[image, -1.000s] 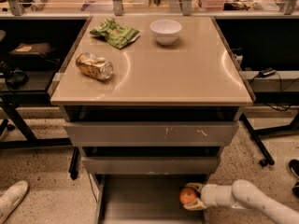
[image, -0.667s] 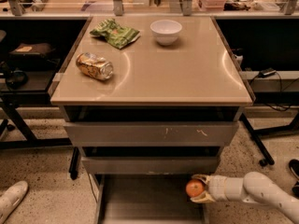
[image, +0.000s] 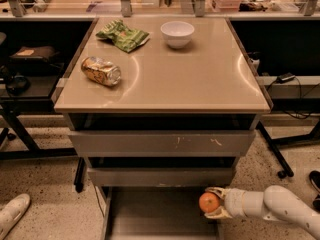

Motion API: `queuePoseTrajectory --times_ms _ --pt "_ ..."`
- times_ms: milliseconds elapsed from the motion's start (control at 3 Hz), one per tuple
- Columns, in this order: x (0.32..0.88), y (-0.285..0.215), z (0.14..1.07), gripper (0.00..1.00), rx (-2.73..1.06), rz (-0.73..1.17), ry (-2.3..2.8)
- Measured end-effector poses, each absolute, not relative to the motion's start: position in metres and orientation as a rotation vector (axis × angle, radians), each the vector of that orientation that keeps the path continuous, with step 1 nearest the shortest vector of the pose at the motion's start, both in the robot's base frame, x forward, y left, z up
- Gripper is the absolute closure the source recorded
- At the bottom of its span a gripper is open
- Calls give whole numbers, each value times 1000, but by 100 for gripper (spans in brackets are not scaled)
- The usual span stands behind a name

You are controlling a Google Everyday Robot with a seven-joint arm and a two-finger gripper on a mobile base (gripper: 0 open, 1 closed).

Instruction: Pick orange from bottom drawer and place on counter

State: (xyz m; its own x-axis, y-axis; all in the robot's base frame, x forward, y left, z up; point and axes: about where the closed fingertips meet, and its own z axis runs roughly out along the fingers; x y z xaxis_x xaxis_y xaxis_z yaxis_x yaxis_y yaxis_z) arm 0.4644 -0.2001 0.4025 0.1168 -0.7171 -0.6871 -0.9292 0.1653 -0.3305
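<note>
The orange (image: 209,202) is a small round fruit held between the fingers of my gripper (image: 214,203), above the right side of the open bottom drawer (image: 150,214). My white arm comes in from the lower right. The drawer's grey floor is bare where it shows. The beige counter (image: 200,79) tops the grey cabinet above.
On the counter stand a white bowl (image: 177,33), a green crumpled bag (image: 123,34) and a crushed gold can (image: 101,71). Two wider grey drawers (image: 160,143) sit partly open above the bottom one. A shoe (image: 11,215) shows at lower left. Cables and table legs lie to the right.
The gripper has lifted the orange up off the drawer floor and drawn it slightly right, toward the drawer's right edge.
</note>
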Motion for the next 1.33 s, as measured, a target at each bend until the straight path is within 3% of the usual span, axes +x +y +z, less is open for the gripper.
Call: queuePoseTrajectory --times_ms 667,1333 --pt "430 -187 546 100 -1726 175 1353" --pt "446 -196 681 100 -1692 22 1191"
